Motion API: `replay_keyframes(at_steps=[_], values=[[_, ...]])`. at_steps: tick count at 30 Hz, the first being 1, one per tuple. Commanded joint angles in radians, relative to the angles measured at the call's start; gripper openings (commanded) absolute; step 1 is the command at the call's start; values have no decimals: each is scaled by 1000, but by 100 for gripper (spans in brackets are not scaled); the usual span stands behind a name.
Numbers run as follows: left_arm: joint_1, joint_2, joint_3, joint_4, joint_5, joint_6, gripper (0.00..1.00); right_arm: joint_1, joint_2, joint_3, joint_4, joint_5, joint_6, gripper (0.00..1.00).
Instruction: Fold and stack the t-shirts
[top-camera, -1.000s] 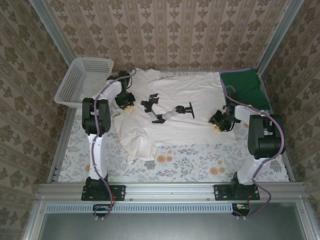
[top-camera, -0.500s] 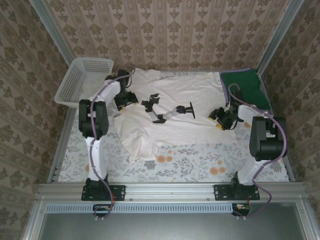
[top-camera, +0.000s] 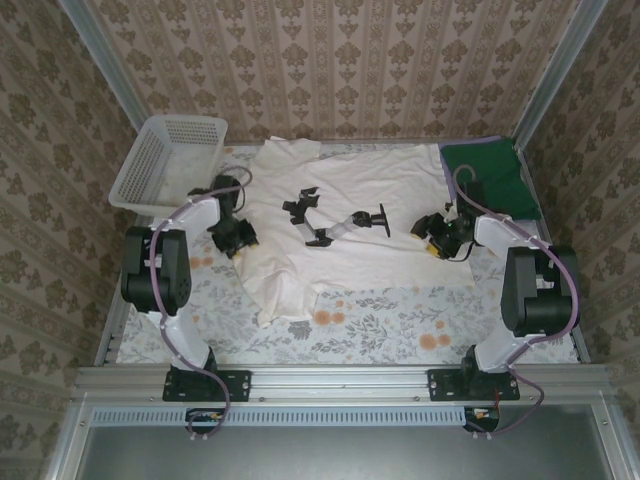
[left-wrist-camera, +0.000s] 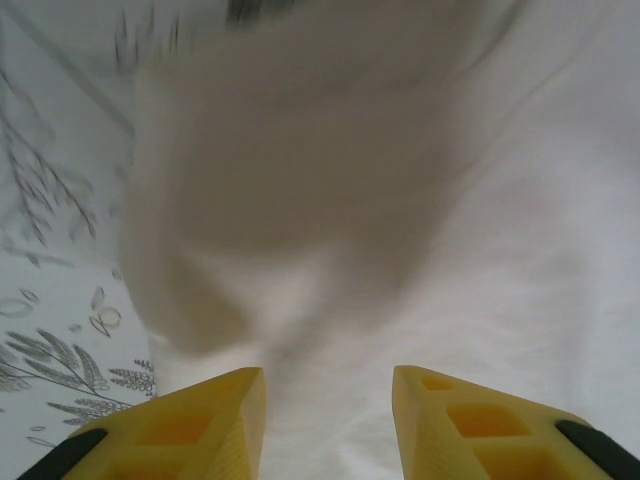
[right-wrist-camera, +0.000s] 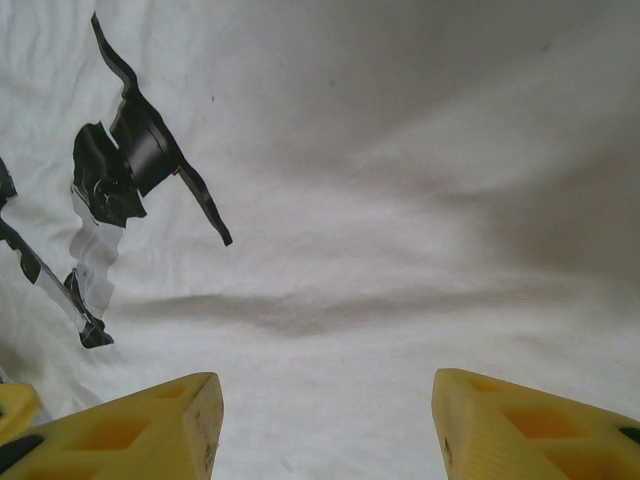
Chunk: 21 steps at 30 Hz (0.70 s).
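Parted and empty, the left gripper (top-camera: 238, 238) and right gripper (top-camera: 432, 237) sit low on opposite sides of the spread cream-white t-shirt (top-camera: 350, 195), seemingly to pinch a fold.

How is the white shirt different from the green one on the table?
The cream-white t-shirt lies spread across the middle of the table, rumpled at its left; the dark green t-shirt is a compact patch in the far right corner. The cream one bears a black print; the green one has purplish edging. Both are cloth lying on the table.
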Motion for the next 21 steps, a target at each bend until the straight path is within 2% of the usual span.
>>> replay_keyframes(at_steps=[1, 9, 13, 14, 16, 19, 21], values=[[-19, -1, -56, 44, 28, -24, 38, 5, -10, -13, -6, -25, 16, 59], [-130, -64, -165, 16, 92, -108, 38, 5, -14, -18, -14, -26, 15, 59], [-185, -116, -181, -17, 125, -165, 41, 5, -6, -10, -14, -26, 20, 59], [-189, -131, -181, -18, 135, -173, 44, 5, -4, -8, -15, -27, 20, 59], [-176, -154, -154, -49, 123, -174, 50, 6, -1, 0, -14, -28, 22, 59], [-107, -170, -98, -40, 192, -184, 53, 5, 3, 18, -19, -31, 25, 59], [-72, -154, -3, -84, 159, -150, 56, 7, 5, 30, -27, -32, 25, 59]])
